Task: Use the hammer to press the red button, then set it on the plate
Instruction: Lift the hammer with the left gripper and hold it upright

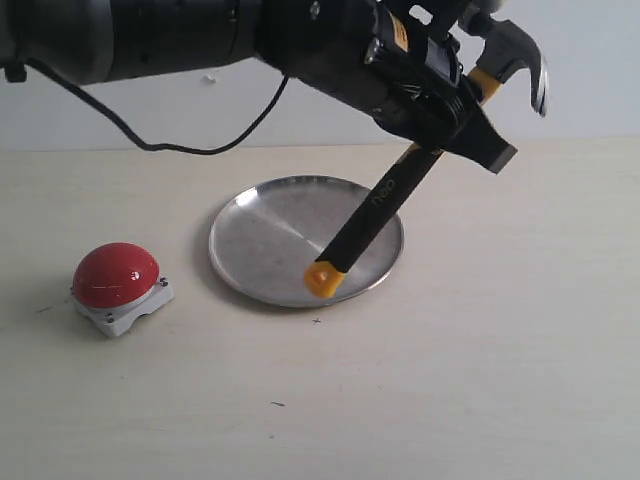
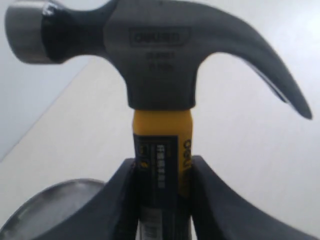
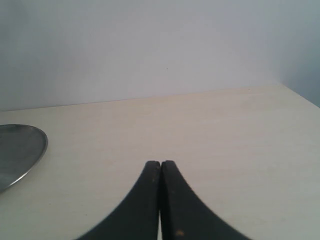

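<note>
Yellow-ended hammer (image 1: 375,215) hangs head-up, gripped in left claw (image 2: 162,172), tip over plate (image 1: 260,215). Right claw (image 3: 160,167) pinched shut, empty. Button (image 1: 115,273) well left. Likely placing step: stand hammer upright, release.

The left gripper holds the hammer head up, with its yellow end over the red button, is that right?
No. The exterior view shows the yellow end of the hammer over the plate, not the button, which sits apart from it. The left gripper does hold the hammer head up.
</note>
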Robot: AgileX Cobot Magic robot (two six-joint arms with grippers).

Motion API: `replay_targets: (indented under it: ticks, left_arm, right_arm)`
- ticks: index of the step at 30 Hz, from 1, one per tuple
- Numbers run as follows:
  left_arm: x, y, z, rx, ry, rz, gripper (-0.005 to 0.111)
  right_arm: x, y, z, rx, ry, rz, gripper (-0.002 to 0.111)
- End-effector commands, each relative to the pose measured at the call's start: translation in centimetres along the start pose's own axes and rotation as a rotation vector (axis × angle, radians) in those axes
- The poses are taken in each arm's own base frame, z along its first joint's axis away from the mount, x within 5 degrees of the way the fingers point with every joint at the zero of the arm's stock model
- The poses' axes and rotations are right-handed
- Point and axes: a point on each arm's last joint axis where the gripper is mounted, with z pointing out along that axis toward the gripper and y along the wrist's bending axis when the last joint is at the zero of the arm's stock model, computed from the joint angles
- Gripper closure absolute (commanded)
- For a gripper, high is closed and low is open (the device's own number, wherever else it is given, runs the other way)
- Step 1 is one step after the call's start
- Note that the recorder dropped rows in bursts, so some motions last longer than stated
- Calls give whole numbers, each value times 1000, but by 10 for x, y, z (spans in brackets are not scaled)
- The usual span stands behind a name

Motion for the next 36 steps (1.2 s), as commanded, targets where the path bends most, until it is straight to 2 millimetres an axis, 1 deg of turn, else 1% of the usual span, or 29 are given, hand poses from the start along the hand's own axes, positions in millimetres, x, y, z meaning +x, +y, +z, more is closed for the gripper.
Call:
replay_targets:
  ticks: [1, 5, 7, 10, 15, 17, 21, 25, 30, 33, 36]
  left_arm:
    - [-6, -1, -18, -43, -262, -35, 107]
    - [10, -1, -33, -61, -339, -55, 107]
    - [17, 4, -45, -77, -357, -61, 107]
    - [32, 14, -62, -118, -409, -81, 107]
    - [61, 35, -95, -204, -607, -258, 107]
    - [76, 40, -101, -232, -630, -277, 107]
    - [95, 44, -100, -250, -573, -288, 107]
    - [96, 40, -98, -224, -551, -265, 107]
    - [91, 39, -99, -197, -574, -329, 107]
    - [89, 36, -99, -139, -583, -359, 107]
    - [88, 28, -98, -56, -577, -319, 107]
  right_arm:
    - [1, -1, 0, 8, -8, -10, 108]
    - [1, -1, 0, 8, -8, -10, 108]
    - [1, -1, 0, 8, -8, -10, 108]
    - [1, -1, 0, 8, -8, -10, 108]
    - [1, -1, 0, 8, -8, -10, 108]
    - [1, -1, 0, 8, -8, -10, 108]
    - [1, -1, 0, 8, -8, -10, 108]
    - [1, -1, 0, 8, -8, -10, 108]
    - [1, -1, 0, 8, -8, -10, 108]
    - [1, -1, 0, 8, -8, -10, 108]
    - [1, -1, 0, 8, -8, -10, 108]
